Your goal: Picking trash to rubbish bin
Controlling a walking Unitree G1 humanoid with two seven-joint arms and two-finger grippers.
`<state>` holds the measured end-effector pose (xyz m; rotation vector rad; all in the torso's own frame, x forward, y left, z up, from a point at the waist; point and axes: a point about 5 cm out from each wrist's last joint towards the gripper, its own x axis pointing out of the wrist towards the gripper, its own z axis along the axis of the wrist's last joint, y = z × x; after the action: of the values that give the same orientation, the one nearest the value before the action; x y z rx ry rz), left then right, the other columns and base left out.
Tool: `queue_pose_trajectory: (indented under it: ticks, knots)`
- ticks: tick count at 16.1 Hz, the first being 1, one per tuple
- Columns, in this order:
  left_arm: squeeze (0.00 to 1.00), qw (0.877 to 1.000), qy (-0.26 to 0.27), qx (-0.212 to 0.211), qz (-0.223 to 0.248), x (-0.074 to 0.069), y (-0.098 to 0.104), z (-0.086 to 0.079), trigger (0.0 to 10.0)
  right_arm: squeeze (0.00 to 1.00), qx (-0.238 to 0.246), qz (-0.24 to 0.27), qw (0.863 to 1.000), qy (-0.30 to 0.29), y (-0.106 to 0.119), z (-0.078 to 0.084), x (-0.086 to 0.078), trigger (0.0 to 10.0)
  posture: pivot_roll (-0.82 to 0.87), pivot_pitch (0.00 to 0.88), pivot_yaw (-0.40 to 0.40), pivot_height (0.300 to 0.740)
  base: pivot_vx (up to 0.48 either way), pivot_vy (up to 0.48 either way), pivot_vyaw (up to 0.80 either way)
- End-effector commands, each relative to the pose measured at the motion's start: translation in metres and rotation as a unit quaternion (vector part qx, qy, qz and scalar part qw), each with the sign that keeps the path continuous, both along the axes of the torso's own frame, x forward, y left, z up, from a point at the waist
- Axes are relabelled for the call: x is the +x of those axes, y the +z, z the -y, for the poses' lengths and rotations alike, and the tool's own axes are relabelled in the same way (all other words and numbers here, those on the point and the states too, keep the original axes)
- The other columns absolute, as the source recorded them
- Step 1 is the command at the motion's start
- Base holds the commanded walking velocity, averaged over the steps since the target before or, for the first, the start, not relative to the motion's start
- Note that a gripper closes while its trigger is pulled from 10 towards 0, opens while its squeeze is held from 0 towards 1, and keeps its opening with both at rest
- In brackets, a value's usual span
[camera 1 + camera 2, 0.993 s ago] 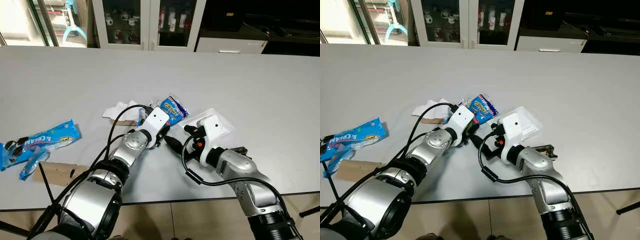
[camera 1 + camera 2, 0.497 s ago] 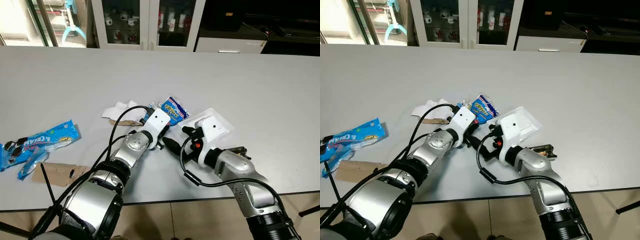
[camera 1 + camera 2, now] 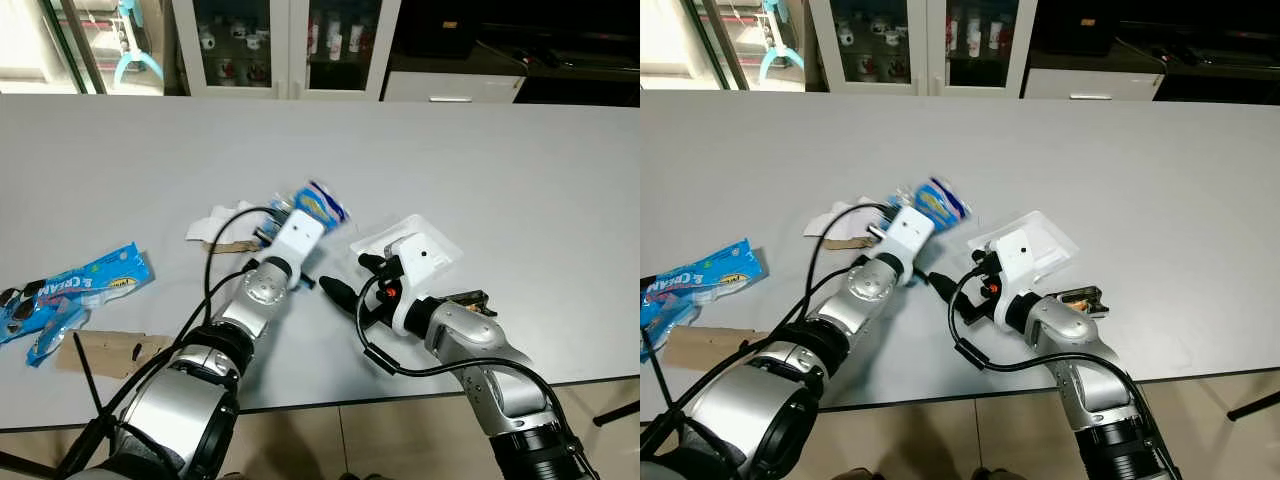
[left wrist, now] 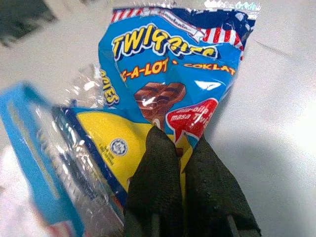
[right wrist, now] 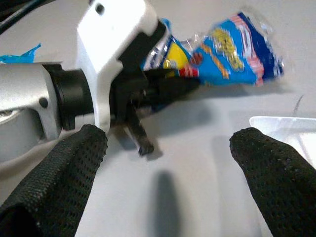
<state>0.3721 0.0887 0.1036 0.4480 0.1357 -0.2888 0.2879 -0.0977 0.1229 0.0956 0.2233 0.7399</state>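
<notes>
My left gripper (image 4: 174, 144) is shut on a blue and yellow Twiggies snack wrapper (image 4: 168, 69), pinching its lower edge. In the left eye view the wrapper (image 3: 318, 202) hangs just above the grey table (image 3: 520, 160), near the middle, with the left gripper (image 3: 303, 218) under it. My right gripper (image 3: 349, 278) stands open close to the right of the left wrist, low over the table, with nothing between its fingers (image 5: 64, 177). A clear bit of film clings to the wrapper's side.
A white plastic tray (image 3: 432, 232) lies behind the right wrist. Crumpled white tissue (image 3: 208, 224) and a brown scrap (image 3: 236, 246) lie left of the wrapper. A blue cream-biscuit wrapper (image 3: 85, 290) and flat cardboard (image 3: 110, 352) sit at the front left edge.
The left gripper has moved the Twiggies wrapper slightly left, low over the table. The right gripper stays open beside it. The camera shifted a little.
</notes>
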Motion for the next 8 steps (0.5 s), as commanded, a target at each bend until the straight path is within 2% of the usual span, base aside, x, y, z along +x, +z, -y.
queue_pose_trajectory:
  ticks: [1,2,5,7,8]
  knots:
    - [0.00,0.999,0.010,-0.022,0.039,0.002,0.011,0.002,10.0,0.00,0.008,0.005,1.000,-0.009,0.001,0.003,0.002,10.0,-0.09,0.049,-0.049,0.740,0.000,0.000,0.00]
    - [0.00,0.996,0.021,-0.055,0.072,0.003,0.020,0.001,10.0,0.00,0.016,0.012,1.000,-0.014,0.004,0.003,0.003,10.0,-0.09,0.046,-0.049,0.740,0.000,0.000,0.00]
    - [0.00,0.990,0.026,-0.089,0.103,0.004,0.029,0.001,10.0,0.00,0.023,0.019,0.999,-0.013,0.007,0.002,0.005,10.0,-0.09,0.043,-0.051,0.740,0.000,0.000,0.00]
    - [0.00,0.976,0.036,-0.141,0.162,0.003,0.047,-0.001,10.0,0.00,0.042,0.045,0.998,-0.032,0.015,0.004,0.009,10.0,-0.09,0.041,-0.053,0.740,0.000,0.000,0.00]
    - [0.00,0.975,0.036,-0.144,0.168,0.003,0.048,-0.001,10.0,0.00,0.043,0.050,0.997,-0.038,0.016,0.004,0.010,10.0,-0.09,0.040,-0.052,0.740,0.000,0.000,0.00]
